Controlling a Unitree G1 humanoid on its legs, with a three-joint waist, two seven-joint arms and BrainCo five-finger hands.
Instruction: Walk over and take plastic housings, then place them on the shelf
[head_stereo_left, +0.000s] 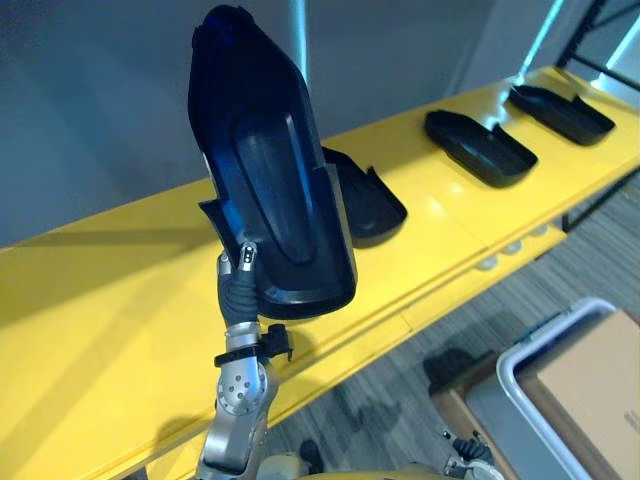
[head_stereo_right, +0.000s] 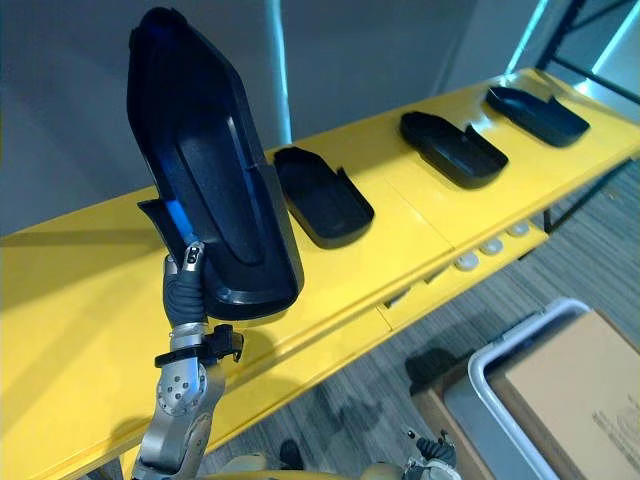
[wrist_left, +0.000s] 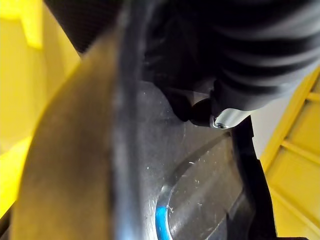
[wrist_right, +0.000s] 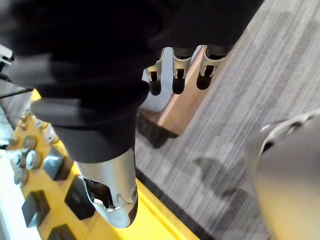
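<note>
My left hand (head_stereo_left: 240, 288) is shut on a large black plastic housing (head_stereo_left: 270, 170), gripping its lower end and holding it upright above the yellow shelf (head_stereo_left: 100, 290). Its hollow inner side faces me. In the left wrist view the thumb (wrist_left: 220, 117) presses on the housing's inner face (wrist_left: 200, 200); the fingers are hidden behind it. Three more black housings lie hollow side up along the shelf: one just behind the held one (head_stereo_right: 320, 195), one in the middle (head_stereo_right: 450, 147) and one at the far right end (head_stereo_right: 535, 113). My right hand (wrist_right: 175, 70) hangs over the carpet with relaxed fingers, holding nothing.
A grey wall stands right behind the shelf. At the lower right, a grey bin (head_stereo_left: 520, 385) holds a cardboard box (head_stereo_left: 590, 390) on the carpet. Small white caps (head_stereo_right: 490, 247) sit on the shelf's lower ledge. Bare yellow shelf surface lies left of the held housing.
</note>
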